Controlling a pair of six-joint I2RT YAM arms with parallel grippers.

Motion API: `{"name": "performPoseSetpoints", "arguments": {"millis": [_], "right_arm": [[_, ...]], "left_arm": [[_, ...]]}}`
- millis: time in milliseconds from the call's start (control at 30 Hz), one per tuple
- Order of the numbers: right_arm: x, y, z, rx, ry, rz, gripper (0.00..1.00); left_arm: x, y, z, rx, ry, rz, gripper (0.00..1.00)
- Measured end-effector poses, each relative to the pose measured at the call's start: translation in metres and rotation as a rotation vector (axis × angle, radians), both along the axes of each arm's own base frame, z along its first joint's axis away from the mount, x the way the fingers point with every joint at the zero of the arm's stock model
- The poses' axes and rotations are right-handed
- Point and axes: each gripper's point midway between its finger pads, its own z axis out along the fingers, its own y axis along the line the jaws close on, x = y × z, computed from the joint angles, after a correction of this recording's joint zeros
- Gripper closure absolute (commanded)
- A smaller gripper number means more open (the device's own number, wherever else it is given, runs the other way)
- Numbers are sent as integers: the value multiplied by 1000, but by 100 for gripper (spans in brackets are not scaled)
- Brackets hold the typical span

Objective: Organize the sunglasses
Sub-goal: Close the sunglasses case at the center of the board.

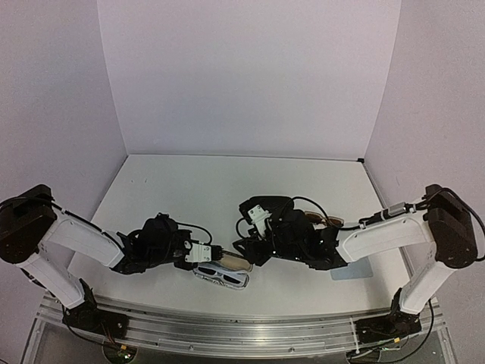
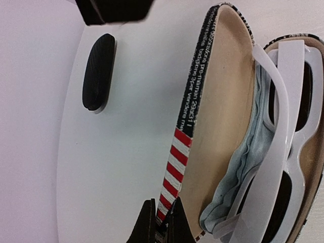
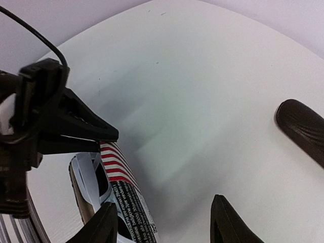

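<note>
The left pincer [image 2: 162, 225] is clamped on the rim of the lid [image 2: 223, 101], at the end with red and white stripes. It holds the lid up and open, its tan lining facing the base. The lid belongs to the striped case [image 1: 221, 274], which sits on the desk [image 1: 189, 189] near the front edge, between the two arms. The white sunglasses [image 2: 296, 144] lie in the open case with their dark lenses showing. They rest on a crumpled pale blue cloth [image 2: 238, 167] tucked between them and the lining. One white temple arm crosses over the cloth towards the rim.

The right pincer [image 3: 167, 225] hangs just past the case with its fingers well apart, gripping nothing. The printed edge of the lid runs close beside one finger [image 3: 104, 225]; whether they touch I cannot tell.

A black case [image 2: 98, 71] lies closed on the desk beyond the striped one and apart from it. The brown sunglasses [image 1: 331, 221] sit on the desk behind the right arm, partly hidden by it. A second cloth [image 1: 352, 271] lies flat near the front right of the desk, below that arm's forearm.
</note>
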Motion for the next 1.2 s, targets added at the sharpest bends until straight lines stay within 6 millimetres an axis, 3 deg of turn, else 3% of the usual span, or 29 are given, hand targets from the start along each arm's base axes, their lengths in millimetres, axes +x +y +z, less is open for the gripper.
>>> {"name": "performPoseSetpoints", "arguments": {"millis": [233,567,900,933,1067,1200], "right_arm": [[-10,9,-38,-59,68,65,45],[-38,24,-61,-106,81,233,82],[-38,26,-65,-235,-108,231,97],[-37,25,-65,-249,-127,230,99],[-34,23,-64,-300,-196,228,100],[-29,19,-63,-348,-249,220,100]], "left_arm": [[-10,-1,6,-2,-135,-30,100],[-12,2,7,5,-192,-42,100],[-11,3,2,21,-170,-32,100],[-11,3,2,22,-163,-31,98],[-12,0,1,28,-107,-23,62],[-25,5,-2,47,-29,-51,44]]}}
